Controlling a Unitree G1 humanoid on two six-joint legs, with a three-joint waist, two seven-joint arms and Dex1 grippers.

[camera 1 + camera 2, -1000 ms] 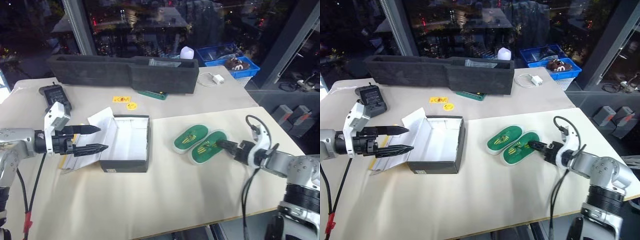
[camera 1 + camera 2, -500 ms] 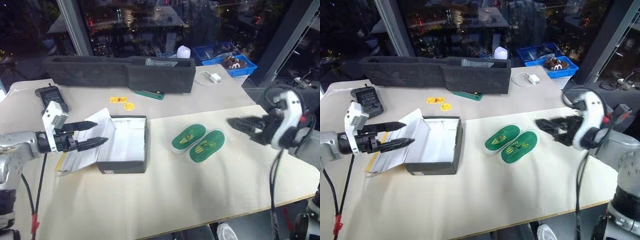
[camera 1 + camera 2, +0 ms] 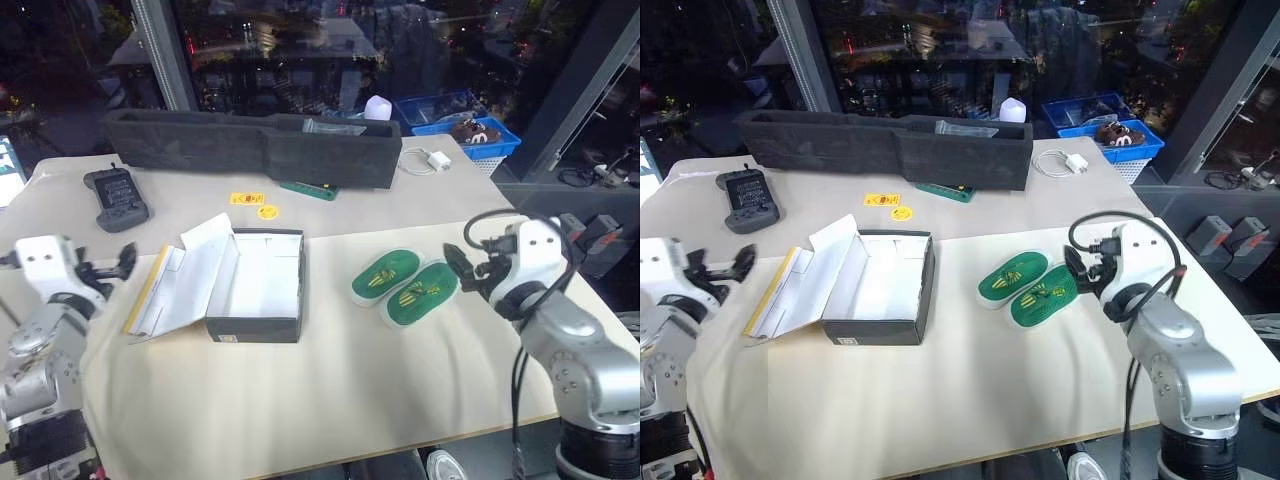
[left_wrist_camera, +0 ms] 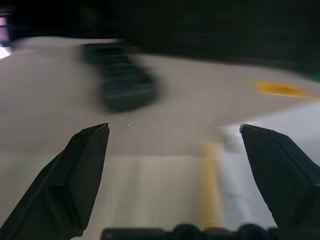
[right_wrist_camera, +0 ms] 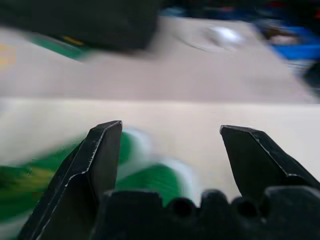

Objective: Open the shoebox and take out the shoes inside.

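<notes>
I can't make out any readable text; the yellow stickers (image 3: 245,199) and the shoebox (image 3: 255,328) label stay illegible.

Shoebox (image 3: 255,285): open, lid flat to its left; access from above unobstructed. Shoes (image 3: 404,288): side by side on bare table (image 3: 350,400), right of the box, open tabletop between. Long black foam tray (image 3: 250,147): blocks far edge.

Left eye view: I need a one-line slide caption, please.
Open, empty shoebox beside the pair of green-insoled shoes on the table, both open grippers, left and right, holding nothing.
</notes>
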